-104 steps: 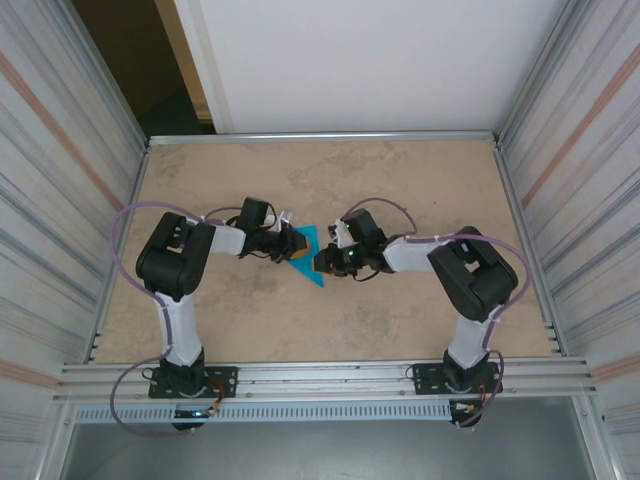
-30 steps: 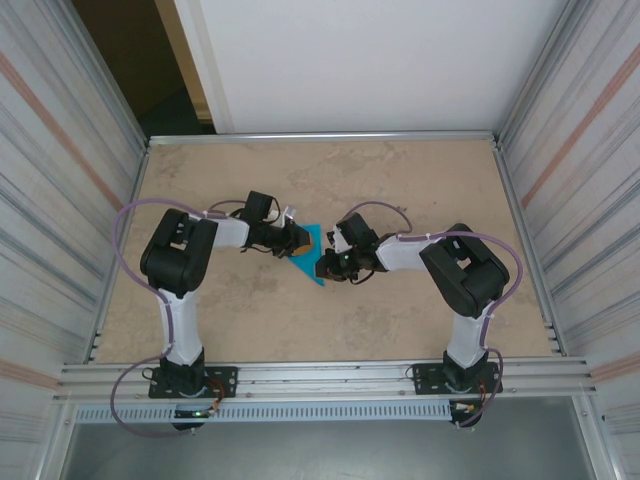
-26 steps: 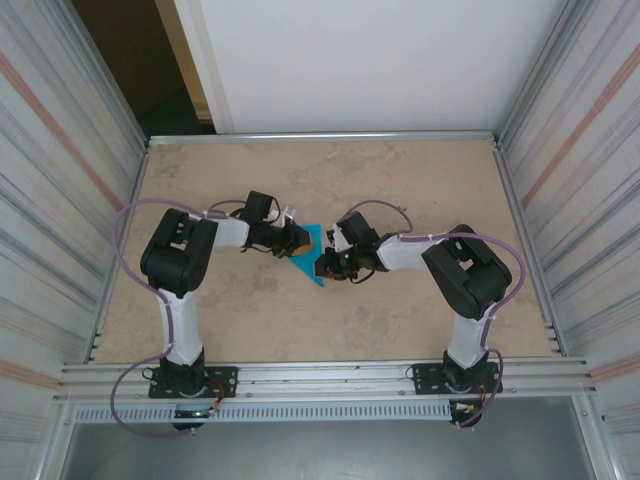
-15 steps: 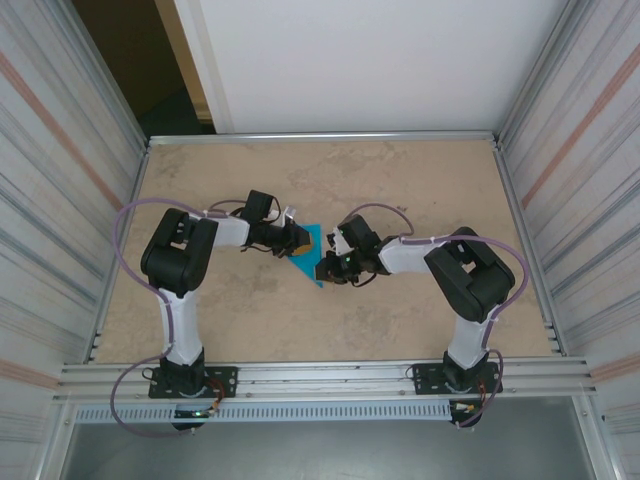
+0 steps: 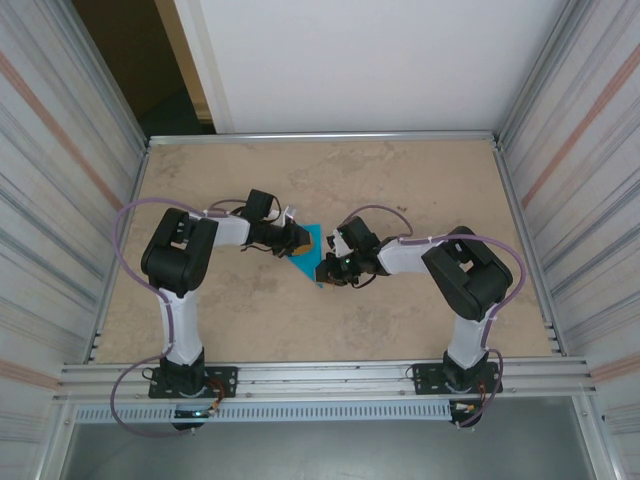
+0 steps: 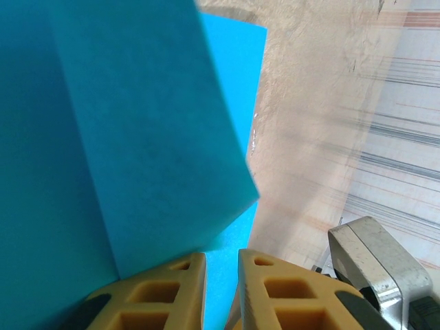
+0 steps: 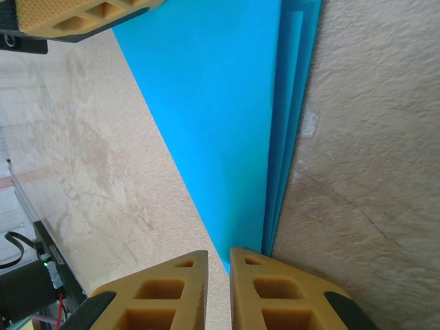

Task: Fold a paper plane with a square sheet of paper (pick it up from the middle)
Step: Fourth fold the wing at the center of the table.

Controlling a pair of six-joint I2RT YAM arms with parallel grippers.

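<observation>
The teal-blue paper [image 5: 308, 250] lies flat mid-table, folded into a layered triangle whose sharp point faces the near side. My left gripper [image 5: 298, 240] sits at its far left corner. In the left wrist view a raised flap of the paper [image 6: 137, 137] overlaps one fingertip of the left gripper [image 6: 221, 256], whose jaws are nearly together with a lower layer showing in the slit. My right gripper [image 5: 321, 271] is at the point. Its jaws [image 7: 218, 253] are nearly shut, straddling the tip of the paper [image 7: 227, 103] beside the stacked edges.
Bare tan tabletop [image 5: 400, 180] surrounds the paper. Striped walls [image 5: 60, 200] close both sides, and an aluminium rail [image 5: 320, 378] runs along the near edge. The two grippers are a short hand's width apart over the paper.
The right gripper has crept slightly toward the paper's near point. The left gripper and the paper have stayed put.
</observation>
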